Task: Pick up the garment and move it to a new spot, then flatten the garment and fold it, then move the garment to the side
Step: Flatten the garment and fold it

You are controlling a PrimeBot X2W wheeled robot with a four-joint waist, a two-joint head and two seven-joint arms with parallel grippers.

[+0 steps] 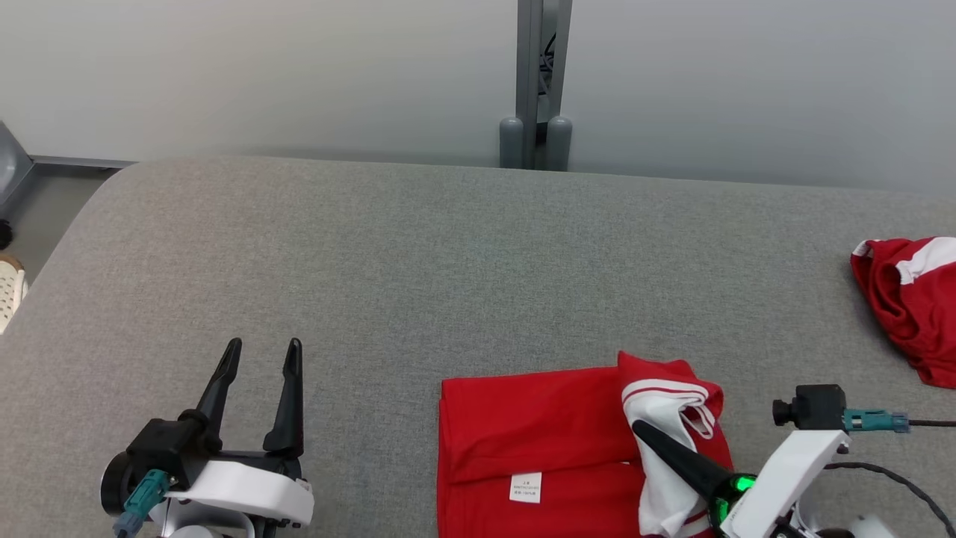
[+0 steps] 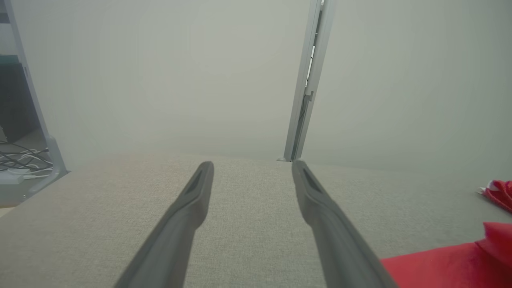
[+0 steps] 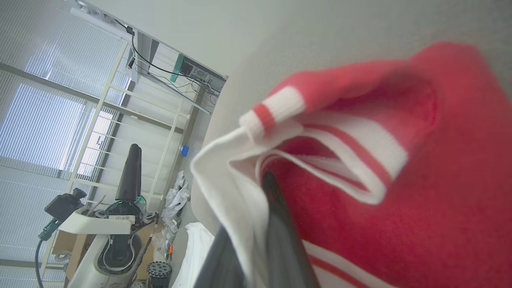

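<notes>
**Red garment** (image 1: 538,441): folded into a rough rectangle, lying at the near edge of the grey fabric worktop (image 1: 448,246), right of centre. A small white label (image 1: 525,487) faces upward on its near fold.

**White section** (image 1: 665,403): marked with red stripes, bunched and raised above the flat red layers at the garment's right end.

**Right hand** (image 1: 641,429): fingers pressed together, pinching the white section, with the dark fingers slanting in from the lower right. From its wrist, the white cloth drapes over the fingertips (image 3: 269,180), and a striped ribbed cuff (image 3: 276,108) curls above them.

**Left hand** (image 1: 264,345): fingers spread wide, poised over bare worktop well to the left of the garment and apart from it.

**Second red garment** (image 1: 907,299): crumpled, with a white band, at the far right edge of the worktop, well apart from the folded one.

**Grey post** (image 1: 544,75): upright behind the worktop's far edge, against a pale wall (image 1: 261,75).
</notes>
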